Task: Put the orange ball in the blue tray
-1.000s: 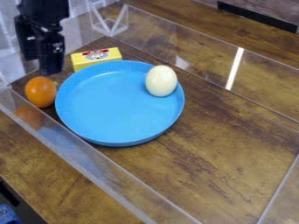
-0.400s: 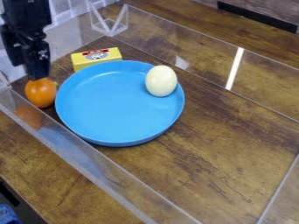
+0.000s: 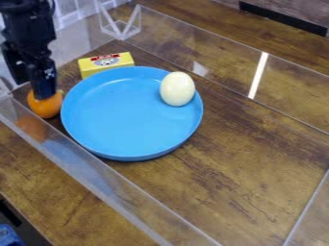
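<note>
Hovering tool: the black gripper (image 3: pixel 38 84) hangs at the far left of the frame, pointing straight down, its jaws spread wide and released, holding nothing.
Gripper versus ball: the fingertips (image 3: pixel 48 77) sit directly over the top of the orange ball (image 3: pixel 46 106) and hide its upper part; whether they touch it cannot be told from this angle.
Orange ball: it rests on the wooden table (image 3: pixel 244 163) at the left edge of the frame, just beside the left rim of the blue tray (image 3: pixel 122 130) and outside it (so not yet in the tray).
Blue tray: round and shallow, it lies in the middle-left of the frame, flat on the table.
White egg: a cream-white egg-shaped object (image 3: pixel 178 88) lies inside the tray, near its upper right rim.
Yellow block: a yellow rectangular block (image 3: pixel 106 63) sits on the table above the tray, close to its upper left rim and to the right of the gripper.
Surroundings: clear panel walls (image 3: pixel 77 168) stand along the table's edges, and a bright streak of reflected light shows on the wood at the upper right.
</note>
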Controlling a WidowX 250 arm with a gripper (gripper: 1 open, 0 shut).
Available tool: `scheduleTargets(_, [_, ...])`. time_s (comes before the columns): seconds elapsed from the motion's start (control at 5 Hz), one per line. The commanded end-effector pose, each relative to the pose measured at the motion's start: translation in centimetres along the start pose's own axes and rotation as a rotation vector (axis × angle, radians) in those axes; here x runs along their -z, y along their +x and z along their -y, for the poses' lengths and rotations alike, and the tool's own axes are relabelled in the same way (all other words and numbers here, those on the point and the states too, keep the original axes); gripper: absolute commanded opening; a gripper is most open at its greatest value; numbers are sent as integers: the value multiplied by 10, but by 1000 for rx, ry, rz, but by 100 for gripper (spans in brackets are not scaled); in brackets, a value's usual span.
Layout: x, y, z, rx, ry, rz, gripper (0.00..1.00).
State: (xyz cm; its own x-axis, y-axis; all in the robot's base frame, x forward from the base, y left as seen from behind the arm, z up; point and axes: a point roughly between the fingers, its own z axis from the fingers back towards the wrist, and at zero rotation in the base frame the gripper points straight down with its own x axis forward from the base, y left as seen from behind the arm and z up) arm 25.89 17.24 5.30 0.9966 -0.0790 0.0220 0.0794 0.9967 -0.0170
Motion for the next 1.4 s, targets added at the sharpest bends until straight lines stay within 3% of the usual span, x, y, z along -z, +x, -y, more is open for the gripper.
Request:
scheduleTargets(0.0, [-2, 0, -9, -22, 20, 38, 100])
scheduleTargets(0.2, [4, 0, -9, -23, 14, 47, 100])
scheduleTargets(0.4, [8, 0, -8, -23, 5, 54, 0])
scheduleTargets(1.2, [-4, 6, 2, -22, -13, 55, 0])
